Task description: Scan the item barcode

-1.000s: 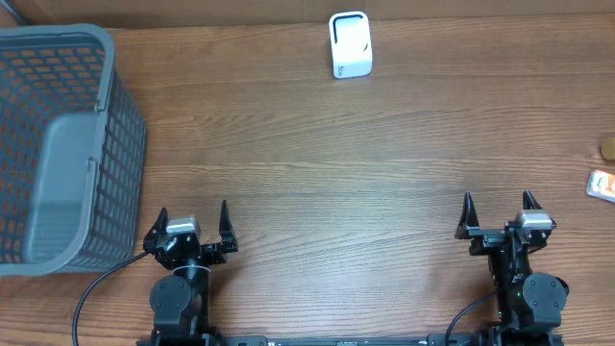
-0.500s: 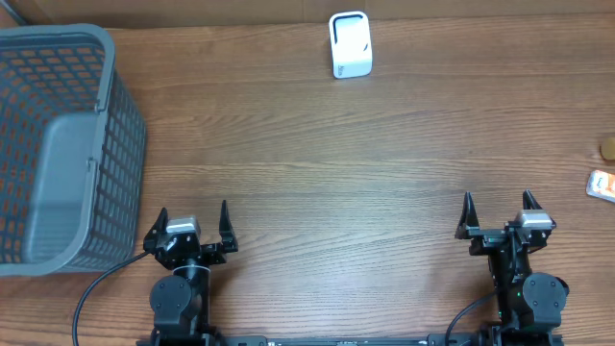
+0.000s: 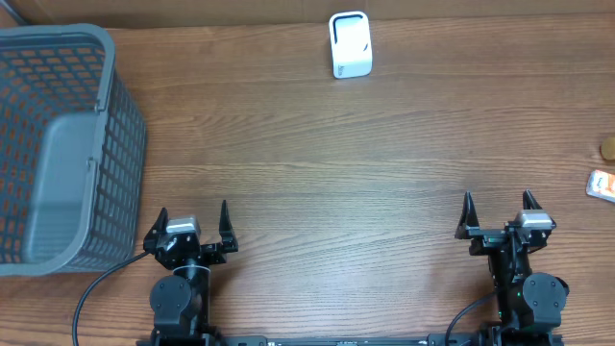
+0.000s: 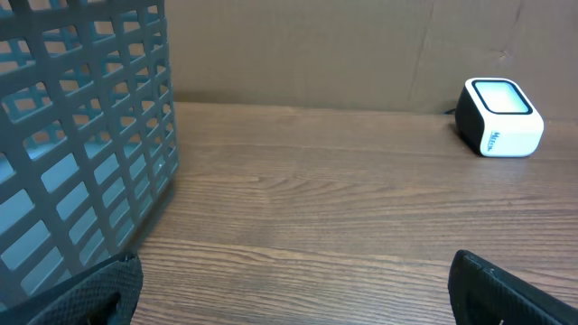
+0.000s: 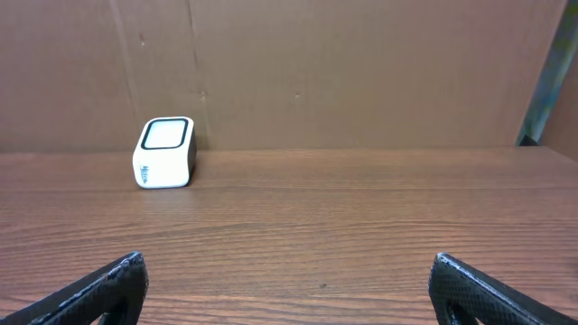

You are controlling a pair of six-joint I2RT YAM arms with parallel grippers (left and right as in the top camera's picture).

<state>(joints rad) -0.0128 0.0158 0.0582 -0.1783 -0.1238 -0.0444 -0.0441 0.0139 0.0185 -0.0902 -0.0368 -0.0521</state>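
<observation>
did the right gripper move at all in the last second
No. The right gripper keeps the same spot against the white scanner, jaws open.

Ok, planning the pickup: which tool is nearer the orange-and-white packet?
The right tool; the packet lies off to its right, while the left tool sits beside the grey basket.

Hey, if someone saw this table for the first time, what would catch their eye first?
Most likely the big grey mesh basket filling the left side, then the small white scanner standing alone at the far middle. Near the front, the left hand and right hand sit open and empty, and a small orange and white packet lies at the right edge.
</observation>
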